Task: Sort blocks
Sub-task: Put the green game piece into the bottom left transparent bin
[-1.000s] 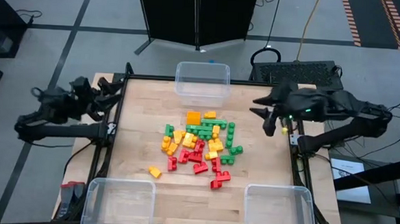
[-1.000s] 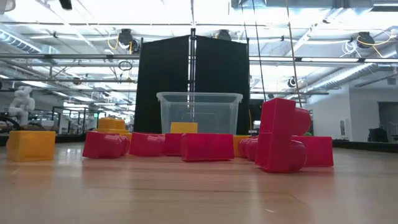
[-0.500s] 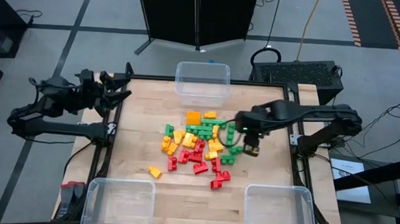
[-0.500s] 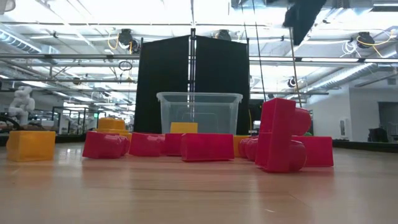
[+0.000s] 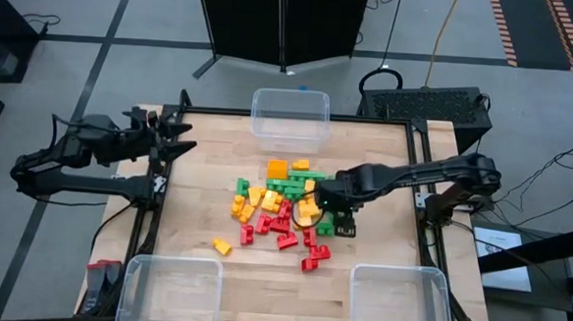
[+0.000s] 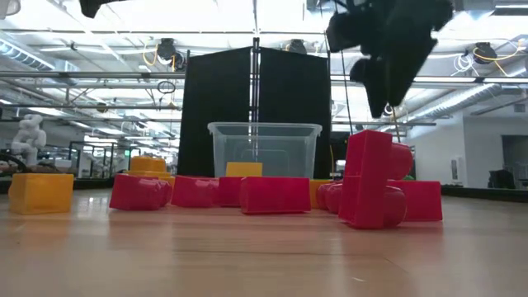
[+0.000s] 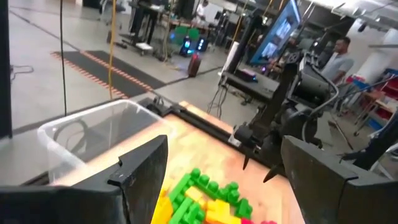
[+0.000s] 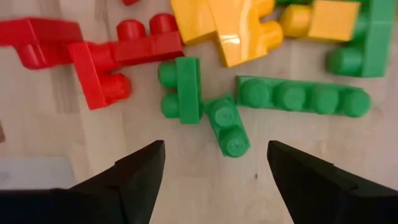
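Note:
The blocks (image 5: 284, 208) lie in a loose pile of green, red and yellow-orange bricks on the middle of the wooden table. My right gripper (image 5: 323, 214) hangs open over the pile's right side, fingers pointing down. In the right wrist view, my right gripper (image 8: 214, 180) stands above two small green blocks (image 8: 205, 106), with a long green block (image 8: 301, 96) beside them. In the low view, my right gripper (image 6: 388, 49) hovers above a red block (image 6: 375, 177). My left gripper (image 5: 175, 140) waits open at the table's left edge; the left wrist view also shows my left gripper (image 7: 224, 186) open.
Three clear bins stand on the table: one at the far edge (image 5: 289, 116), one at the near-left corner (image 5: 170, 290), one at the near-right corner (image 5: 400, 302). A lone yellow block (image 5: 222, 246) lies near the pile's left. Bare wood surrounds the pile.
My right arm has swung from the table's right edge toward the left, out over the pile, and has come down toward the green blocks, with its fingers now pointing down. My left gripper has shifted a little toward the table's right.

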